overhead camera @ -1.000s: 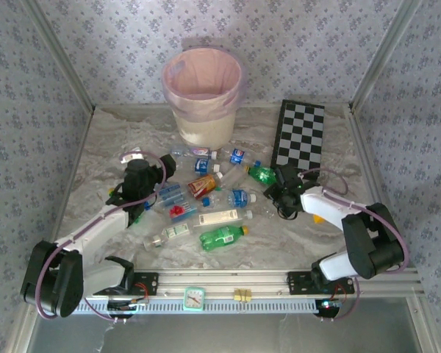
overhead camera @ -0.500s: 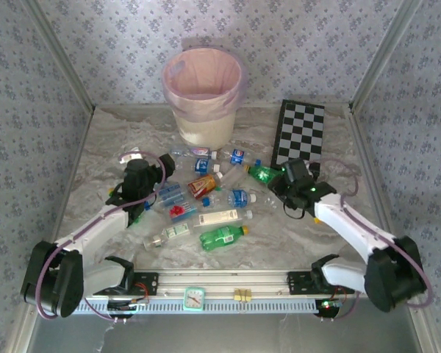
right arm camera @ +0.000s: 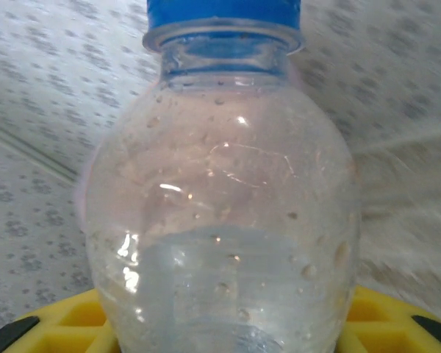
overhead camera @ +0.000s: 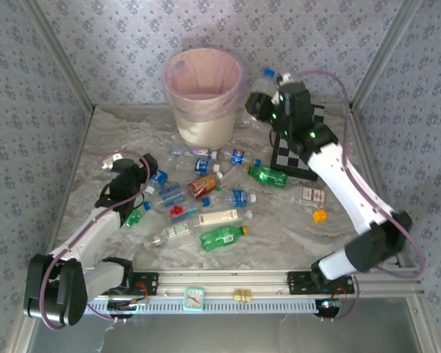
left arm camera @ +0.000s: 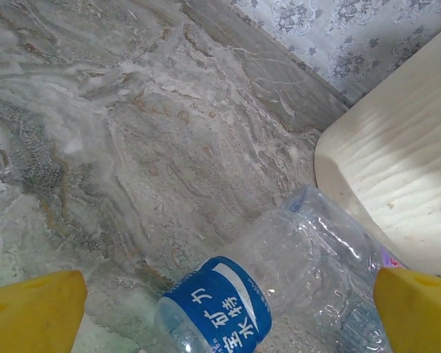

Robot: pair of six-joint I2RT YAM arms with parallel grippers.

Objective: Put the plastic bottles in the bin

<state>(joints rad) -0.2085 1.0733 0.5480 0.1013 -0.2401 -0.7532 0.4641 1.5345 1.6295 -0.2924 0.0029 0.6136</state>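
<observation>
held bottle: clear with a blue cap, standing upright; the right wrist view shows droplets inside it.
where it is: in the top view, raised in the air just right of the bin rim.
right gripper: clenched on the held bottle, with yellow pads on either side of its middle.
bin: cream with a pink liner, at the far middle of the table.
other bottles: lying scattered in front of the bin.
left gripper: low, with its jaws spread wide.
blue-label bottle: lies between the left fingertips, a little away from the bin's ribbed wall.
checkerboard: flat, partly under the right arm.
</observation>
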